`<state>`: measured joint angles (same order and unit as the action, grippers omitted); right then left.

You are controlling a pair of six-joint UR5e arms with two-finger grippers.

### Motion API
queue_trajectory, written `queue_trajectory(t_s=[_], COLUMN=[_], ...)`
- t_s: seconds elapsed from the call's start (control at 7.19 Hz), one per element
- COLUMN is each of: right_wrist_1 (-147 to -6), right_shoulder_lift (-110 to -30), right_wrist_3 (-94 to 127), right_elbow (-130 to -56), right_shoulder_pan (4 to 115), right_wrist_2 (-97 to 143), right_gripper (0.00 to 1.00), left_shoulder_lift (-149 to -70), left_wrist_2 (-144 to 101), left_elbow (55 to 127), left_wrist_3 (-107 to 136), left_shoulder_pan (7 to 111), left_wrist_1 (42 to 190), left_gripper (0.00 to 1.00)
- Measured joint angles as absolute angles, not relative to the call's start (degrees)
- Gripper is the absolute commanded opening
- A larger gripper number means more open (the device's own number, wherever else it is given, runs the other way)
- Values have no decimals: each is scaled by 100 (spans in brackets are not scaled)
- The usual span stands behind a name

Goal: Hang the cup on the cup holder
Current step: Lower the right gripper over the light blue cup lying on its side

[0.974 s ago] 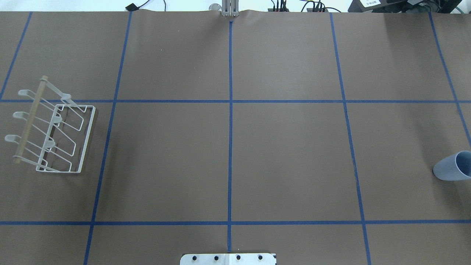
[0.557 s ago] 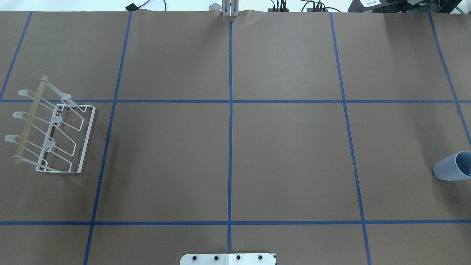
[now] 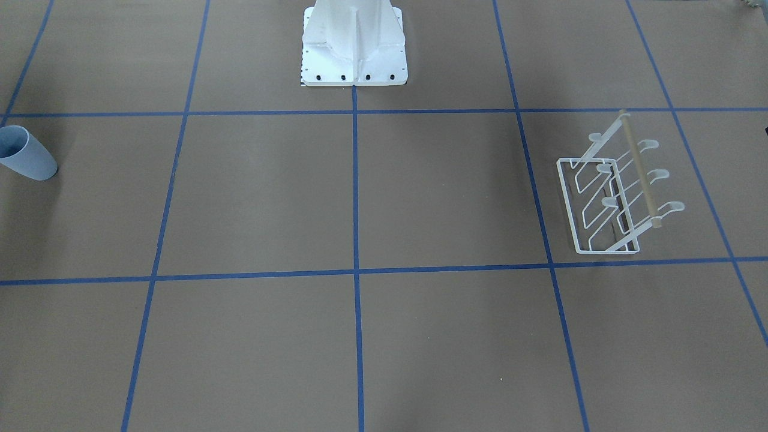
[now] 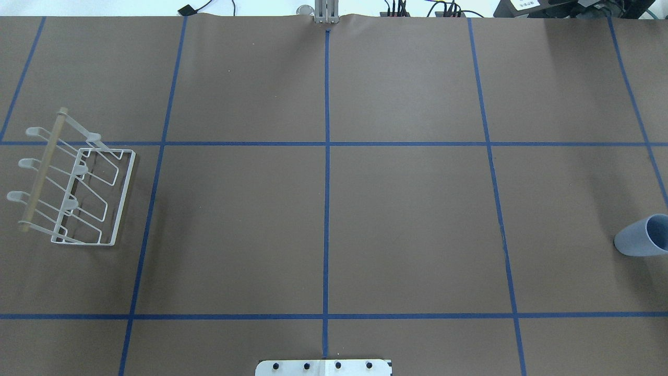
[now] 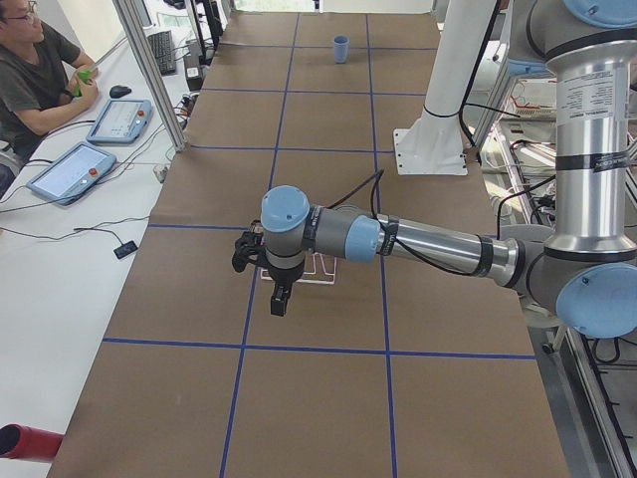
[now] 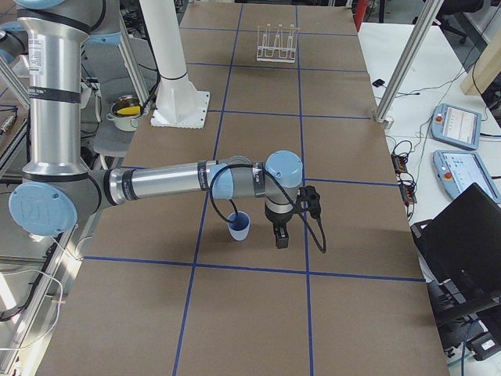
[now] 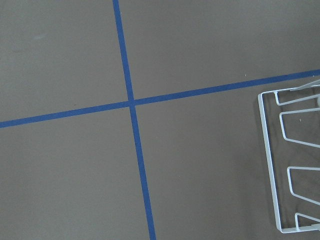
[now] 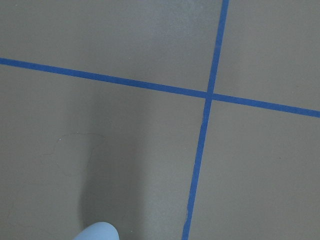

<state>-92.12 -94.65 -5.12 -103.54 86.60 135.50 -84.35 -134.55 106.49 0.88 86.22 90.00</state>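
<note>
Nothing has shifted in the overhead view since the earlier frames; cup and rack lie as they did.

- Right end effector (image 6: 280, 240): pointed down above the surface, well higher than the cup, off to its side and not touching it. How far open: fully. Nothing seen in its hold.
- Left end effector (image 5: 281, 305): pointed down, close to the rack. How far open: fully.
- Pale blue tapered plastic cup (image 4: 639, 240): stands upright, rim up, at the surface's right end, untouched.
- White wire cup holder with six flat-tipped prongs and a light wooden rod (image 4: 43, 168): at the far left end, well apart from the cup, every prong bare.
- Brown paper-covered surface with a blue tape grid (image 4: 407, 219).

Step in hand, as judged: the right arm's reach for the cup. Take it side-on at mid-body, jaws square across the taper and squeezing gently, so the wrist can later turn the mouth down over a prong.
</note>
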Motion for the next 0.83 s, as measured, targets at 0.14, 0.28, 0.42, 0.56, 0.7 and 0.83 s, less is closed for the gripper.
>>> queue_trajectory(t_s=[0.14,0.28,0.42,0.56,0.7,0.83], right_wrist_1=[-8971,-8713,-8514,-8421,-8381,-8366], right_shoulder_lift=[-9582,-9712,-9824,-9918,-10020,-10160], right_wrist_3=[-540,-537,-508,-484,-393,-158], right_elbow=[-10366,-10369,-10381,-10416,-10494,-10646], right_shoulder_pan=[8601,8569,8543,8489,8364,8157], right_wrist_2=[13623,13673,13699,13700,13679,13659], right_gripper=[100,100,100,100,100,100], left_shoulder_lift=[-8432,-8430,-8429,-8429,-8429,-8429], left_wrist_2=[-13456,-13456,-13456,-13458,-13462,-13464], left_elbow=[10649,10648,10649,10657,10664,10670], left_wrist_3=[88,88,88,94,105,111], left_shoulder_pan=[8622,8622,8622,8622,8622,8622], left_wrist_1=[9000,9000,9002,9006,9006,9005], left_gripper=[98,98,98,98,98,98])
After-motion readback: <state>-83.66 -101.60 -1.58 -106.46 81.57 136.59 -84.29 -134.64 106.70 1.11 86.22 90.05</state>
